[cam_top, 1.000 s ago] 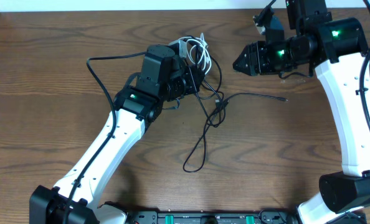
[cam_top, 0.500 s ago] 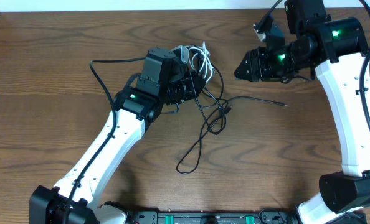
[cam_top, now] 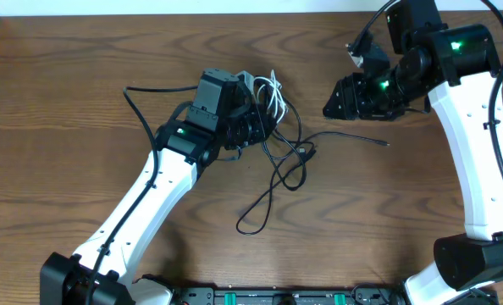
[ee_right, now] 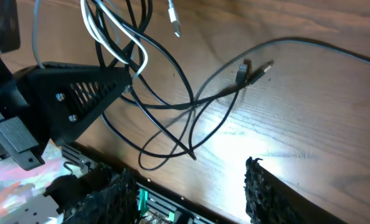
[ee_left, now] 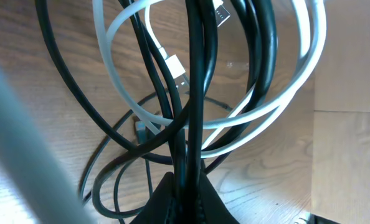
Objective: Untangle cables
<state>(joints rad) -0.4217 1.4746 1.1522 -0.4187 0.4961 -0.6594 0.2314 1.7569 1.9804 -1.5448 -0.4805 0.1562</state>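
Cables (cam_top: 279, 165) in a messy heap on table (cam_top: 65, 102), top part hidden under left gripper (cam_top: 258, 119), squeezed tight on black ones. White cord (ee_left: 300, 74) looped in. Right gripper (ee_right: 191, 193) half open, holding nothing, partly cut off.

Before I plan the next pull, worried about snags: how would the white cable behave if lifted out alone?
Probably floppy: the white cable hangs in loose curved loops. Likely light, since it is thin. It would probably snag, because black cables pass through its loops by the shut left gripper.
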